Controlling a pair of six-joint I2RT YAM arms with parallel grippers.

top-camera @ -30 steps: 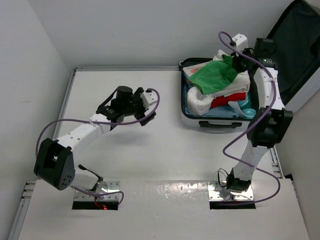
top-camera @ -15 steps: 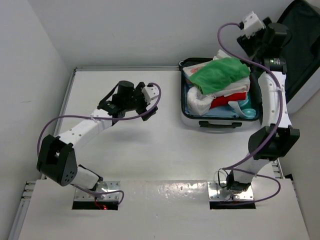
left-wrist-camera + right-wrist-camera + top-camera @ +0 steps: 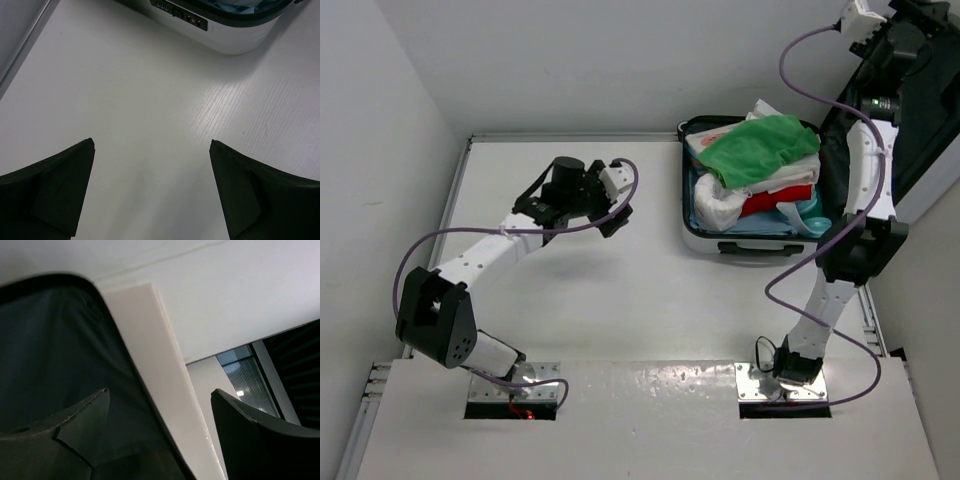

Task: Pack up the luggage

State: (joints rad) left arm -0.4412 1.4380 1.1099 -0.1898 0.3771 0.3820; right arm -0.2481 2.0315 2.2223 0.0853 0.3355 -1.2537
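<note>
The luggage point(image 3: 748, 240) lies open at the back right of the table, its white shell edge also at the top of the left wrist view point(image 3: 225, 40). It is heaped with a green cloth point(image 3: 760, 148), white bundles, a red item point(image 3: 770, 206) and a light blue item point(image 3: 803, 216). Its dark-lined lid point(image 3: 930, 110) leans up at the right. My right gripper point(image 3: 912, 40) is raised high beside the lid and stands open point(image 3: 160, 392); the lid's dark lining point(image 3: 50, 350) and white rim point(image 3: 150, 360) show between the fingers, untouched. My left gripper point(image 3: 613, 218) hovers open point(image 3: 151, 142) over bare table, left of the luggage.
White walls enclose the table on the left and back. The table top point(image 3: 620, 300) is white with a raised rail along its left edge point(image 3: 450, 210). Purple cables loop off both arms. The right arm stretches up along the luggage's right side.
My right gripper has let go of the green cloth, opened, and risen up and right to the lid. The cloth now rests on the pile. The left arm shifted slightly.
</note>
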